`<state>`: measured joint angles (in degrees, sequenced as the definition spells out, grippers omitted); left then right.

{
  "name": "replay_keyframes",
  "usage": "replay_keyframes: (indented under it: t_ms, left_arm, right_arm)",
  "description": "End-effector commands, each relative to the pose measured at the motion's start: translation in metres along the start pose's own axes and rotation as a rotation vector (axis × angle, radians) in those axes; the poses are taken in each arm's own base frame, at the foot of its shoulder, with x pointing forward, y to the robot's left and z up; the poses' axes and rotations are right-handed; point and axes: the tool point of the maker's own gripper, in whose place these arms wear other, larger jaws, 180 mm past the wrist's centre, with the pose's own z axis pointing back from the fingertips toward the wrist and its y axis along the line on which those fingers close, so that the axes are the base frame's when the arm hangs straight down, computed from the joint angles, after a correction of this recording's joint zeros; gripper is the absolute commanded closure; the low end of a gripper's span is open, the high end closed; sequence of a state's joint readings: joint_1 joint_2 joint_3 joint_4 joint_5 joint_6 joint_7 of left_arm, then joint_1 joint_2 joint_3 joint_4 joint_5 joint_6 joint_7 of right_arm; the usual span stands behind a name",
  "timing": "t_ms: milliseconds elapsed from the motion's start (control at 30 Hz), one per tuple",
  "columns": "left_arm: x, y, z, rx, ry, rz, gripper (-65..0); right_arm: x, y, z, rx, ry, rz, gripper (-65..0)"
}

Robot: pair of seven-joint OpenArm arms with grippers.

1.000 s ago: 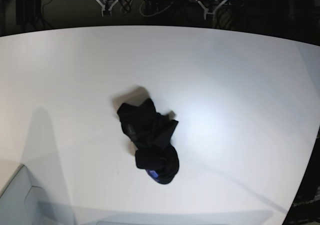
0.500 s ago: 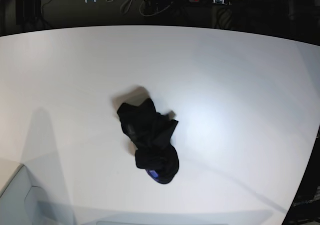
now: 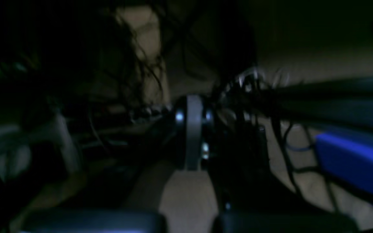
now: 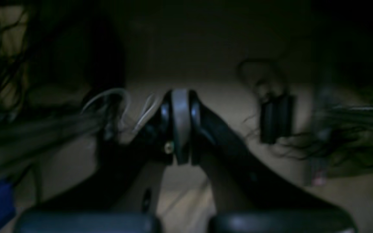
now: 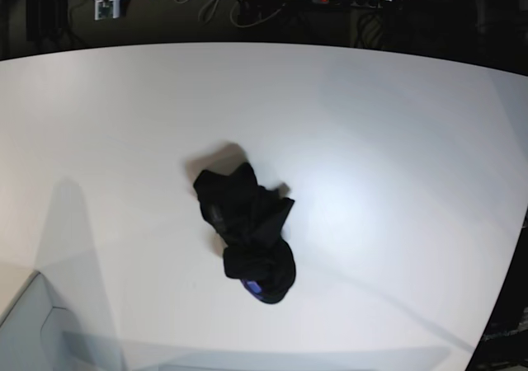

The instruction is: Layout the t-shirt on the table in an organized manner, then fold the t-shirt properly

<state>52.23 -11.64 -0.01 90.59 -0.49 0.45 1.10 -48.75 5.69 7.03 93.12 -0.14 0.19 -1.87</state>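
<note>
White counter (image 5: 396, 124) holds a bunched-up t-shirt (image 5: 247, 231). Both hands, left hand (image 3: 191, 136) and right hand (image 4: 180, 126), are closed tight and empty. Grabbing two layers could tangle it more.

Base view high over the table (image 5: 396, 140); both wrist views low, facing dark cabled floor beyond it.

We see the t-shirt (image 5: 246, 233) lying crumpled in a dark heap on the bench (image 5: 396, 140), near the middle and a little toward the near edge. It is black cloth, bunched and twisted into a longish lump, not spread out at all. At the end nearest us a small patch of purple-blue shows among the folds. The bench is a large smooth white top with a curved far edge, much bigger than the t-shirt.
</note>
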Motion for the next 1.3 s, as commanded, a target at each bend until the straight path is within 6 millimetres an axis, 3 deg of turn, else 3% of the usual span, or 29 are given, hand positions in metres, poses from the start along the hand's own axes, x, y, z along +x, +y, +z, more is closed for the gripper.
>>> replay_keyframes:
  t_ms: [0, 167, 300, 400, 467, 533, 633, 800, 867, 933, 1100, 1267]
  left_arm:
    - [0.016, -0.004, 0.009, -0.011, -0.048, 0.001, 0.0]
    - [0.082, -0.01, 0.029, -0.025, -0.214, 0.01, 0.0]
    - [0.134, -0.01, 0.032, -0.022, -0.347, 0.019, 0.0]
    - [0.169, -0.009, 0.026, -0.006, -0.395, 0.044, -0.6]
    - [0.186, -0.007, 0.013, 0.006, -0.393, 0.065, -4.6]
    - [0.202, -0.005, 0.002, 0.014, -0.389, 0.078, -11.3]
    - [0.224, -0.005, -0.008, 0.015, -0.408, 0.099, -21.9]
    - [0.291, 0.006, -0.011, 0.031, -0.571, 0.084, -42.3]
    - [0.327, 0.013, -0.009, 0.045, -0.657, 0.076, -46.5]
    - [0.356, 0.019, -0.015, 0.057, -0.711, 0.065, -47.4]
    - [0.416, 0.034, -0.055, 0.075, -0.749, 0.054, -47.5]
    - [0.451, 0.018, -0.112, 0.031, -0.676, -0.001, -47.5]
  right_arm:
    - [0.018, -0.004, 0.006, -0.009, -0.057, 0.003, 0.0]
    - [0.074, -0.017, 0.016, -0.056, -0.2, -0.017, 0.0]
    - [0.13, -0.011, 0.018, -0.071, -0.348, -0.078, 0.0]
    - [0.164, -0.005, 0.021, -0.074, -0.441, -0.128, 0.0]
    - [0.18, 0.007, 0.017, -0.054, -0.475, -0.166, -0.6]
    - [0.191, 0.018, 0.01, -0.03, -0.469, -0.199, -5.3]
    - [0.2, 0.033, 0.002, 0.009, -0.438, -0.223, -13.0]
    - [0.211, 0.068, -0.009, 0.112, -0.37, -0.213, -29.8]
    - [0.211, 0.08, -0.01, 0.144, -0.345, -0.208, -35.6]
    - [0.21, 0.085, -0.01, 0.156, -0.337, -0.206, -38.1]
    - [0.202, 0.085, -0.01, 0.155, -0.316, -0.203, -38.5]
    - [0.195, 0.078, -0.01, 0.15, -0.305, -0.162, -38.5]
